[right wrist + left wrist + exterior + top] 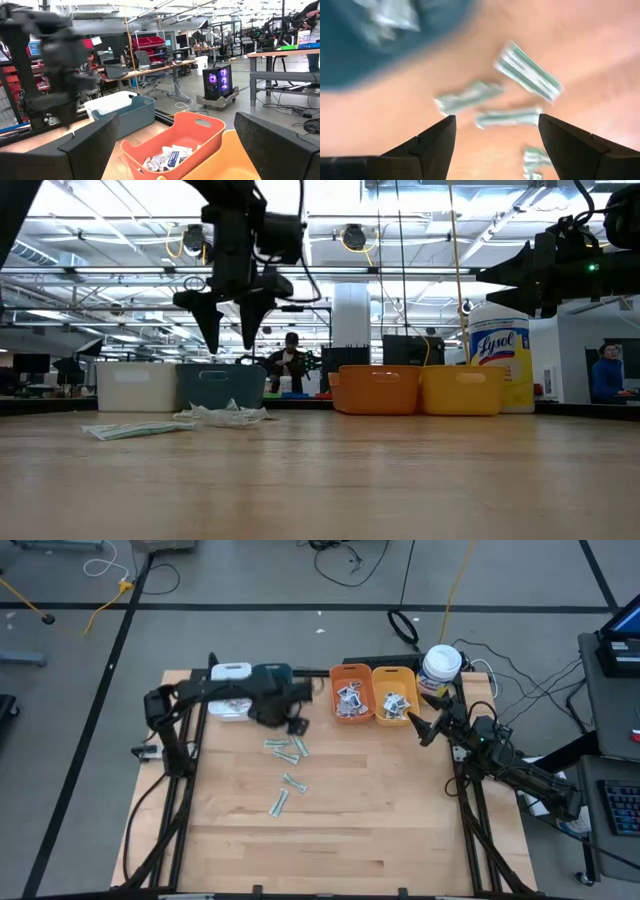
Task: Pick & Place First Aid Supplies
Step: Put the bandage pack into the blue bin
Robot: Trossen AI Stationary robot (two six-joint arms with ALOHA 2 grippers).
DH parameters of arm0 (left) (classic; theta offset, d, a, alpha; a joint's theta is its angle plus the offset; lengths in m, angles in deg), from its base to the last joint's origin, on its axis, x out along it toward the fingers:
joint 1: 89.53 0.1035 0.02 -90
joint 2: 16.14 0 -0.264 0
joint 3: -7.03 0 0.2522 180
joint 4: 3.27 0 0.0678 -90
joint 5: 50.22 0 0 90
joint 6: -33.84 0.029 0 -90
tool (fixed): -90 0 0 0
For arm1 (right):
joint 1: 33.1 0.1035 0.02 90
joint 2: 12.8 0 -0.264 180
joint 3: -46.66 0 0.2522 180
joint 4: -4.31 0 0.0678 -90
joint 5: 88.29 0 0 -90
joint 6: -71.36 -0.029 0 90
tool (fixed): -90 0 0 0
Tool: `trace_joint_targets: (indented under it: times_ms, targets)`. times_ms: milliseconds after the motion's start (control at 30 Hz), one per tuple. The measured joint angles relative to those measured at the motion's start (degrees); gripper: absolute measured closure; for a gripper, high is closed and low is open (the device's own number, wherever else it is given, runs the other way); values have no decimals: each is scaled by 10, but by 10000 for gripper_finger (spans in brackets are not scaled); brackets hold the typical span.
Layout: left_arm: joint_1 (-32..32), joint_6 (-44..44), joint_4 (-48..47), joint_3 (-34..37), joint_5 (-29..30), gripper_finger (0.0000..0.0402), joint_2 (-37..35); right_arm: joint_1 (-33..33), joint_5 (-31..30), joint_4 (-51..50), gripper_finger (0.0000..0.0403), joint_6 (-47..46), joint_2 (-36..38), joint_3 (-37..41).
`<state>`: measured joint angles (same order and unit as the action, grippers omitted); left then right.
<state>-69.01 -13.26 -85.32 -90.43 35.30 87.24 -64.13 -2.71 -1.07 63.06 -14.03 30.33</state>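
On the tabletop [330, 830] you see four bins in a row across the upper middle of the high view. The white bin [231, 673] and teal bin [272, 671] stand at the left, partly under the left arm. The orange bin [351, 693] holds white packets with dark print; the yellow bin [392, 695] beside it holds small packets too. A white canister [441, 667] stands right of them. Pale-green strips [287, 749] with darker green stripes lie scattered in the centre-left. The left hand [294, 726] hangs above them, released, holding nothing. The right hand [420, 727], at the right beside the yellow bin, is released too.
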Motion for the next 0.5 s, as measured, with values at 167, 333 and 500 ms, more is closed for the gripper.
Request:
trace_joint_targets:
  times_ms: [167, 333, 500]
  targets:
    - [-114, -85, 54, 57, -1, 120, -30, 0, 0, 1, 11, 0, 0, 0]
    - [-224, -188, 85, 90, -14, 115, -42, 0, 0, 0, 11, 0, 0, 0]
    - [-303, -257, 85, 95, -16, 122, -42, 0, 0, 0, 11, 0, 0, 0]
